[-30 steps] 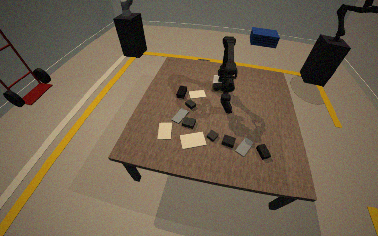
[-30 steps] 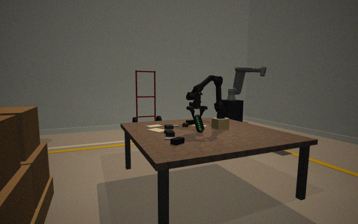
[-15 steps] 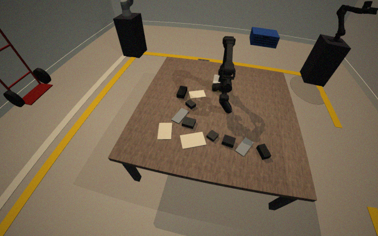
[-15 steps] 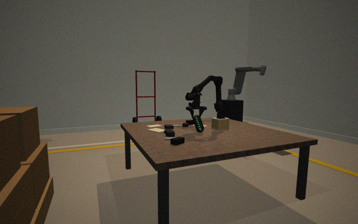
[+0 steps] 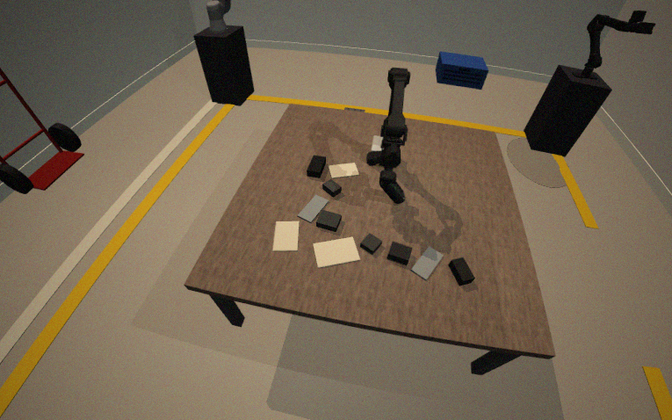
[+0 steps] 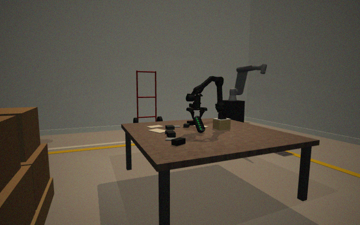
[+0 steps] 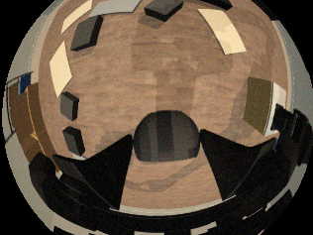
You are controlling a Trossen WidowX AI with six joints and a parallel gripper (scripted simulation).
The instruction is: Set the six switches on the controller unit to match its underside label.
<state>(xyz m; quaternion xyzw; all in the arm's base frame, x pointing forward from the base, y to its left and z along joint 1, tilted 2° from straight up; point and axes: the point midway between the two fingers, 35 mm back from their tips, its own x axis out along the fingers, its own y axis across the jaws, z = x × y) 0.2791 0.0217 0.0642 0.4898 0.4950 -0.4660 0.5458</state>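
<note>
The dark grey controller unit [image 5: 393,192] [image 6: 199,124] [image 7: 166,143] hangs above the bench [image 5: 286,292] [image 6: 245,145], steeply tilted. Its switch face, with a row of green marks, is turned toward the exterior camera; the individual switch positions are too small to tell surely. In the wrist view one rounded end of the unit shows between the fingers. My gripper [image 7: 166,136] is shut on the unit, one finger on each side, and points down. The label is not visible in any view.
Several dark modules [image 5: 328,220] [image 6: 178,141] [image 7: 87,33], grey plates [image 5: 427,263] and cream sheets [image 5: 336,251] [image 7: 223,31] lie on the bench. A beige box [image 6: 221,124] [image 7: 259,100] stands beside the arm. Cardboard boxes [image 6: 2,150] stand off the bench.
</note>
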